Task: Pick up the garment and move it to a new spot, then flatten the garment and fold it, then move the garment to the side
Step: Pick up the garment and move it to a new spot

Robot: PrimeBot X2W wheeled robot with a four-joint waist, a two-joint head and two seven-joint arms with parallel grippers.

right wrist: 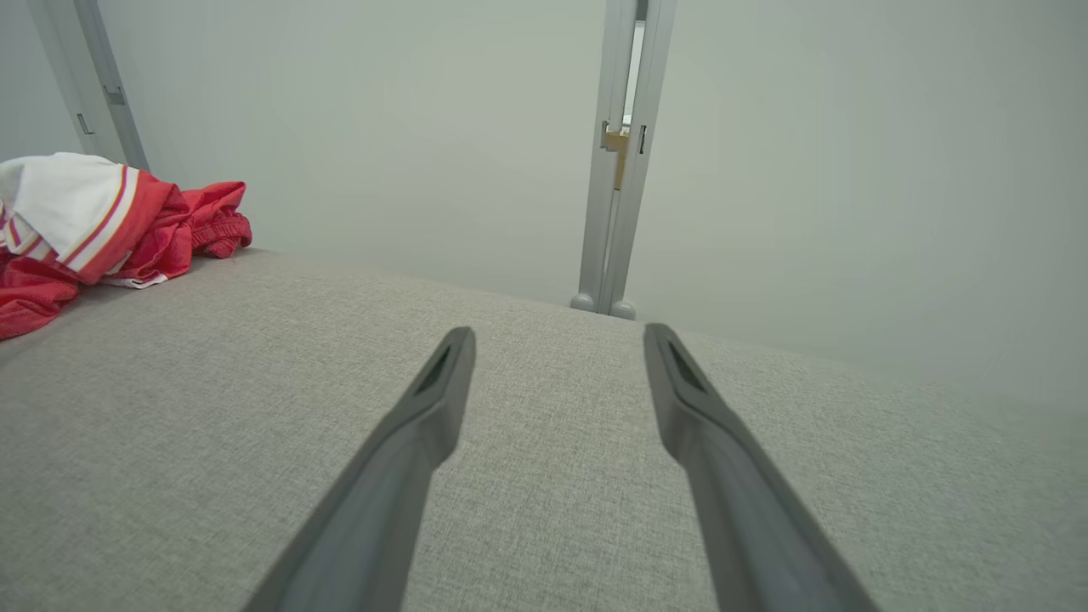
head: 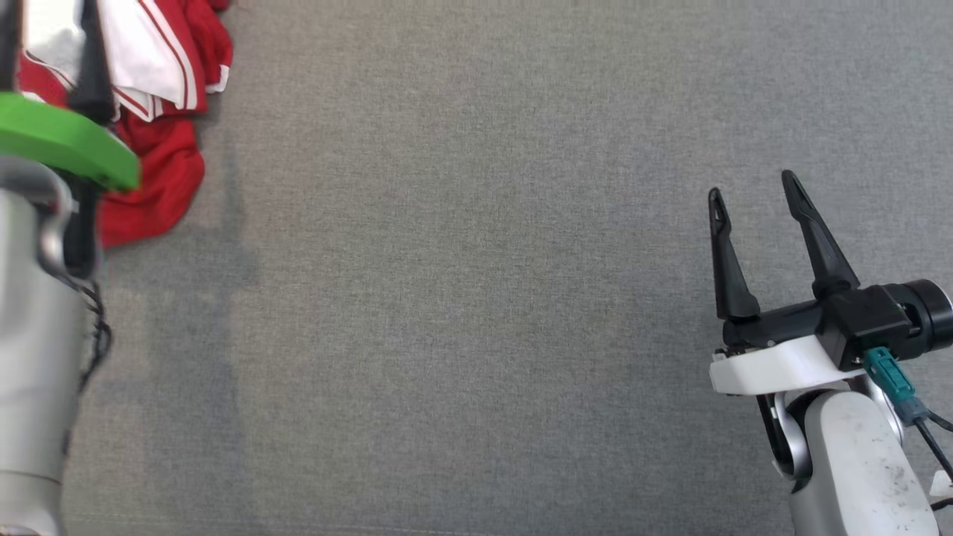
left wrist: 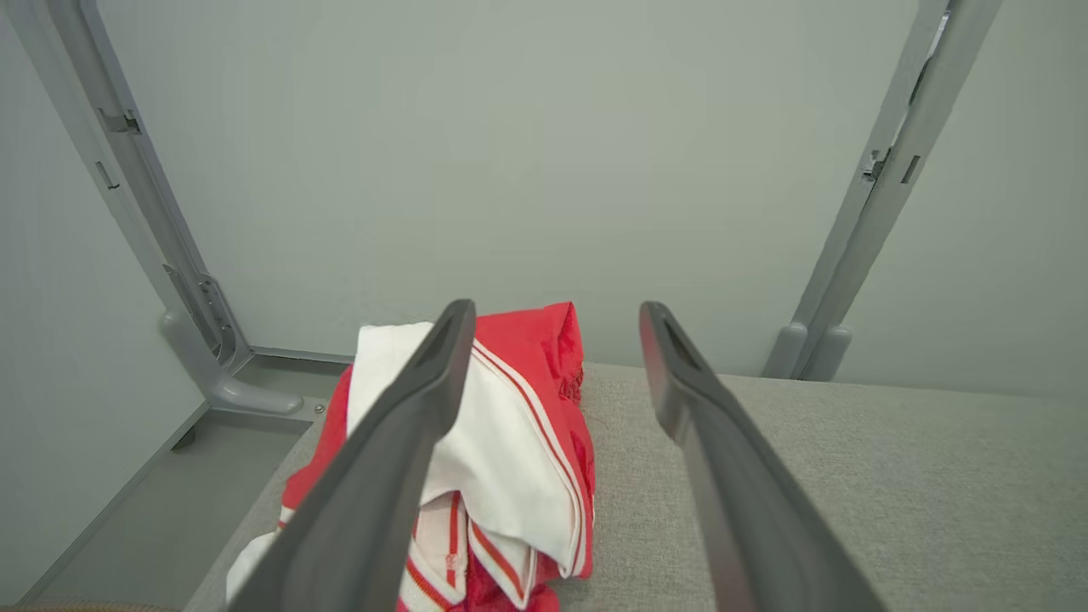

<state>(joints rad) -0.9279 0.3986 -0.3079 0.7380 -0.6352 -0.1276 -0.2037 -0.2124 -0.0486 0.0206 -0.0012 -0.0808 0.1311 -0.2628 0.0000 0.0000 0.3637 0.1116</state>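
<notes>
We held our left gripper (left wrist: 557,313) spread, gripping nothing, over the garment (head: 160,149) bunched at the table's (head: 476,298) far left corner, and our right gripper (head: 753,184) spread near the right edge.

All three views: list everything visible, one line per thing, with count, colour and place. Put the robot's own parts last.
garment: one, red and white with thin stripes, crumpled at the far left corner of the table.
table: one, grey fabric top, across the whole head view.
wall: pale grey-green panels, behind the table.
posts: two in the left wrist view, grey metal, upright against the wall.
left gripper: one, dark fingers spread open, over the garment and holding nothing.
green ring: one, bright green, on the left arm's wrist.
right gripper: one, dark fingers open and holding nothing, above bare table at the lower right of the head view.
</notes>
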